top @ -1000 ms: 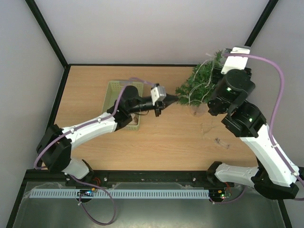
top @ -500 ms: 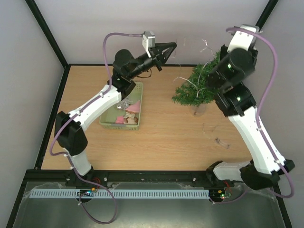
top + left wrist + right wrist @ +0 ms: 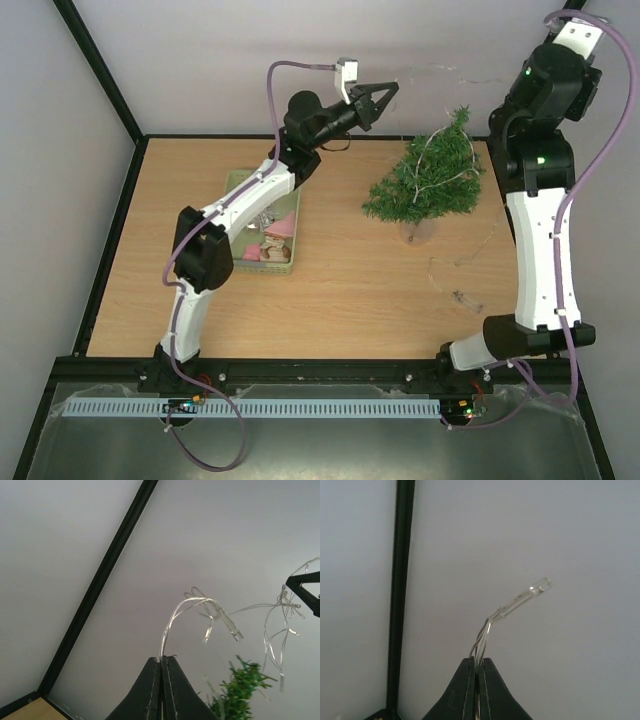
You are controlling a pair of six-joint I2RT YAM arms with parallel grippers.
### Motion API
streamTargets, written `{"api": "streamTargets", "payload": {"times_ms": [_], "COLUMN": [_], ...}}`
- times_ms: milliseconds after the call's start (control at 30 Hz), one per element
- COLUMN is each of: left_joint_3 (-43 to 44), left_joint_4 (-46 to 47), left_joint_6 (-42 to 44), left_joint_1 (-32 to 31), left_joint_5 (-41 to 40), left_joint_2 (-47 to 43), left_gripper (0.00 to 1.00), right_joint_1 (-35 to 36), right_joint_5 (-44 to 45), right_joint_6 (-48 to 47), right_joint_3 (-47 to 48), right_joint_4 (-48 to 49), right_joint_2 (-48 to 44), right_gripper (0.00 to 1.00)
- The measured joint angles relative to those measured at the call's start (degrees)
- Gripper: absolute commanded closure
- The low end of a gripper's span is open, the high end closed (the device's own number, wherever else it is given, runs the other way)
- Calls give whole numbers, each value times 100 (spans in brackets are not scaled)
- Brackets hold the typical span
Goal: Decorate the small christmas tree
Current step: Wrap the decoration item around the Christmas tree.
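The left gripper (image 3: 161, 664) and right gripper (image 3: 477, 664) were each pressed shut on the light string (image 3: 231, 629), held high. A pull on the thin wire might have slipped it free or toppled the tree (image 3: 425, 182), whose branches it draped. The tree stood below, between both grippers: small, bushy, dark green, cone-shaped.

Stock as I see it:
- Tree (image 3: 425, 185): dark green needles.
- Light string (image 3: 200, 602): clear bulbs on silvery wire.
- Basket (image 3: 262, 266): pale green, with a pink piece (image 3: 284, 226) inside.
- Worktop (image 3: 340, 300): light brown wood grain.
- My left fingers (image 3: 150, 690): matt black.
- My right fingers (image 3: 462, 690): black likewise.
- My arms (image 3: 240, 205): white shells, black joints.
- Cables (image 3: 300, 66): purple.
- Walls (image 3: 250, 60): plain pale grey, with black frame bars (image 3: 98, 65).
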Motion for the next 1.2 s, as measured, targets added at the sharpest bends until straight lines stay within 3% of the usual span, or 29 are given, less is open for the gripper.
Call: {"api": "streamTargets", "payload": {"times_ms": [133,333,500,633,967,1200], "left_joint_3": [262,422,348,-195,-1888,-2417], "left_joint_4": [52,328,400,470,-33,-846], "left_joint_6": [-313,-938,-1058,-1029,188,1646], "left_joint_1": [0,50,105,160,210,55], "left_joint_5": [9,170,450,616,667,361], "left_joint_2": [400,713,636,291,-997,-1672], "left_gripper": [95,68,67,64,63,60], "right_joint_1": [-656,-1318,-1443,-1447,-1447,-1447], "right_joint_5": [-496,-1134,-1340,-1401,-1740,-2975], "right_joint_6": [433,970,1224,1375,2083,2625], "right_joint_3": [116,125,127,138,168,-560], "right_joint_4": [-516,-1222,-1440,-1532,-2302,-2529], "right_joint_2": [223,542,562,557,262,-800], "right_gripper": [98,98,98,98,98,98]}}
